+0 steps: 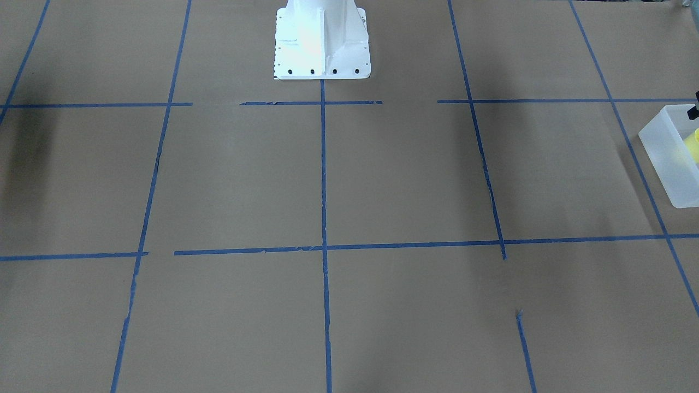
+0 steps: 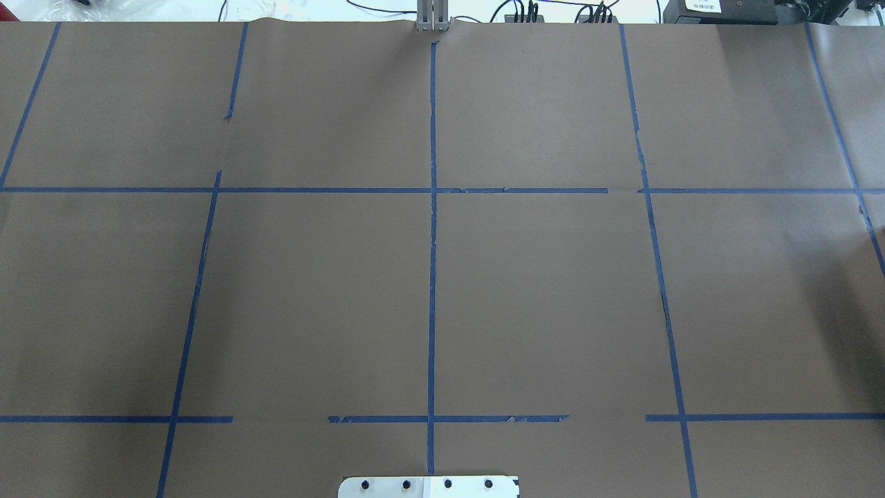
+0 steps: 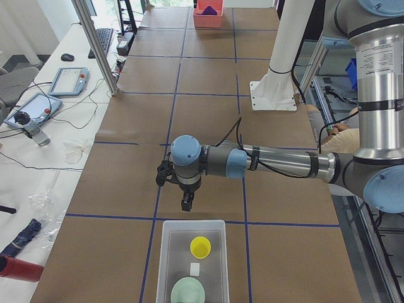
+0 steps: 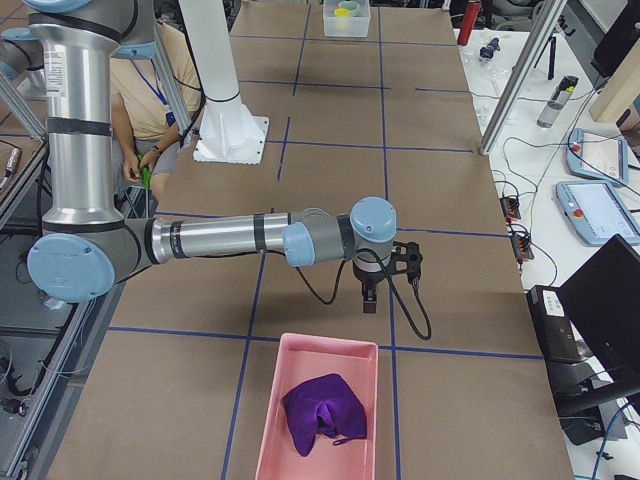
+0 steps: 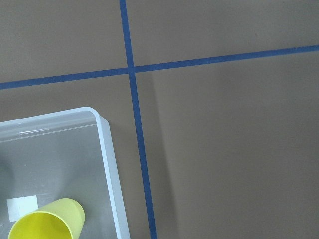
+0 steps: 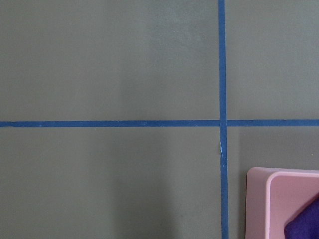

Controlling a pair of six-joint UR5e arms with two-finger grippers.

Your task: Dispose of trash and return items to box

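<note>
The translucent white box (image 3: 192,262) stands at the table's end on my left. The yellow cup (image 3: 201,247) and the mint-green bowl (image 3: 188,291) sit inside it. The box (image 1: 669,158) and the cup (image 1: 694,146) show at the right edge of the front-facing view, and the box's corner (image 5: 105,137) and the cup (image 5: 47,223) in the left wrist view. My left gripper (image 3: 187,202) hangs just beyond the box's near rim, empty; I cannot tell if it is open. My right gripper (image 4: 368,297) hangs over the table near the pink bin; I cannot tell if it is open.
A pink bin (image 4: 320,405) holding a purple crumpled cloth (image 4: 325,412) stands at the table's end on my right; its corner shows in the right wrist view (image 6: 259,199). The white post stands at the table's middle edge. Blue tape lines grid the brown table.
</note>
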